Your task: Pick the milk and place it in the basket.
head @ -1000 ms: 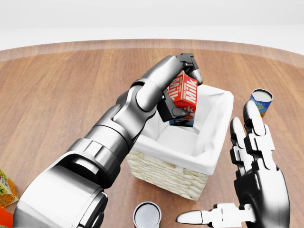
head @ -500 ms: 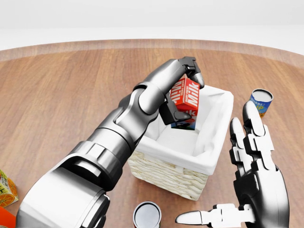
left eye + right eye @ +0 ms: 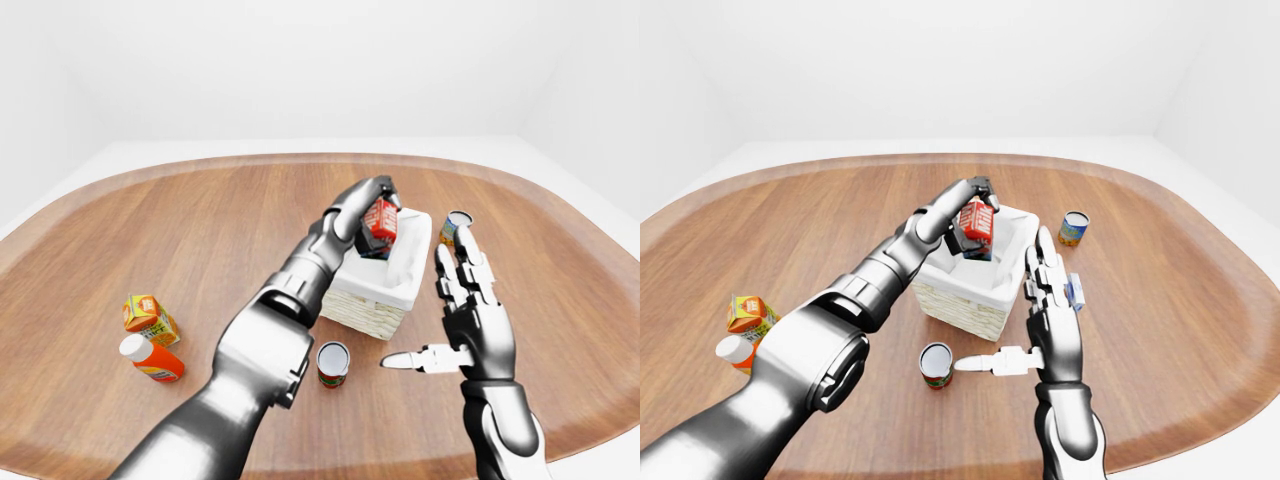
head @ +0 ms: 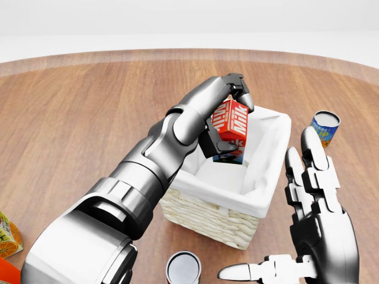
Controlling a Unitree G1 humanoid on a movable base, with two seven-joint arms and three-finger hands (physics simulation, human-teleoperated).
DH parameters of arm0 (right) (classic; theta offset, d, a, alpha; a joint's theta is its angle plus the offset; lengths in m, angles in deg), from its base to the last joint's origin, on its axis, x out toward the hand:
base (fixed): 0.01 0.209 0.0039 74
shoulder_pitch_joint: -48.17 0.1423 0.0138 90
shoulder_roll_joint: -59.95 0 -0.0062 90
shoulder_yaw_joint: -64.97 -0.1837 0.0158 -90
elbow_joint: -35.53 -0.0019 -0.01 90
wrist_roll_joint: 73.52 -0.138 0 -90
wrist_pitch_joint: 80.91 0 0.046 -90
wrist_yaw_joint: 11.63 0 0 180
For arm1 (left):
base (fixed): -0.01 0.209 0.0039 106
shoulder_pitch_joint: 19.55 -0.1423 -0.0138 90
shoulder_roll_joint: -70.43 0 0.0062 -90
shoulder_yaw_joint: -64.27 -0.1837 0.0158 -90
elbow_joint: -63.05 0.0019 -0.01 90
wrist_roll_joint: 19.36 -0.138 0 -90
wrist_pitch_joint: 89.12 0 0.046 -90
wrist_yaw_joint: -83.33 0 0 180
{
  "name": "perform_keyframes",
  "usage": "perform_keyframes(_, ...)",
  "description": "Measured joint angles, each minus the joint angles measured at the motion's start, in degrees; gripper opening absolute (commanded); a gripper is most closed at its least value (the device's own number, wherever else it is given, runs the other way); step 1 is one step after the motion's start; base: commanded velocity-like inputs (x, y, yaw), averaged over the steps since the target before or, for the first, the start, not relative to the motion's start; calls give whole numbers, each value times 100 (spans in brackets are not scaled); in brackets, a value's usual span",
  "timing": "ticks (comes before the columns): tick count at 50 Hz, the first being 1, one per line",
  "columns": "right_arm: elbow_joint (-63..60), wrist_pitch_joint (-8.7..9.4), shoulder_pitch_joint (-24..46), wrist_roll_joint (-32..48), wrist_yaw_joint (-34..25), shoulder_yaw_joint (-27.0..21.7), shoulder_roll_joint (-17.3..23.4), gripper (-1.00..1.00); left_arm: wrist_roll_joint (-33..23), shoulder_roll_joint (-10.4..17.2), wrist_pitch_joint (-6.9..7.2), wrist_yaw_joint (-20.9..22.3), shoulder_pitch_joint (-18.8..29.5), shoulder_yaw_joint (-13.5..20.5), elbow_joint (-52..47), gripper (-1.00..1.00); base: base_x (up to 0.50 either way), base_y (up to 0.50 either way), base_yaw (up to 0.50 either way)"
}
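Observation:
The milk (image 4: 231,120) is a red carton with white lettering, tilted and held just above the open top of the basket. My left hand (image 4: 233,122) is shut on it, fingers over its top and thumb under its lower side. The basket (image 4: 208,219) is wicker with a white cloth liner and stands at the middle of the wooden table. The carton's lower end hangs inside the liner's rim. My right hand (image 4: 278,219) stands open to the right of the basket, fingers up and thumb pointing left, holding nothing.
An open can (image 4: 183,267) stands just below the basket. A blue and yellow can (image 4: 325,126) stands to its right. A small blue-white box (image 3: 1073,291) lies behind my right hand. An orange carton (image 3: 148,315) and a bottle (image 3: 150,358) lie at the left.
My left hand has shifted slightly right and down with the milk, and the carton has turned a little over the basket. The right hand has sunk slightly.

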Motion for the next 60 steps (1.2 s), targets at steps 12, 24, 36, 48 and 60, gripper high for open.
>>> perform_keyframes(12,-49,27,-14,-26,-10,-8,8,100,-50,-18,0,-7,30,-14,-9,-100,0,0,0)
perform_keyframes(24,-72,44,-15,-38,-23,-25,0,100,-109,-64,0,-17,-10,-27,0,-100,0,0,0)
perform_keyframes(36,-71,34,-22,-36,-25,-24,-1,100,-145,-90,0,-38,-45,-30,4,-100,0,0,0)
perform_keyframes(48,-63,19,-26,-31,-25,-17,0,100,-181,-122,0,-58,-87,-38,10,-100,0,0,0)
perform_keyframes(60,-40,-11,-35,-15,-17,10,2,100,-239,-148,0,-103,-141,-45,20,-100,0,0,0)
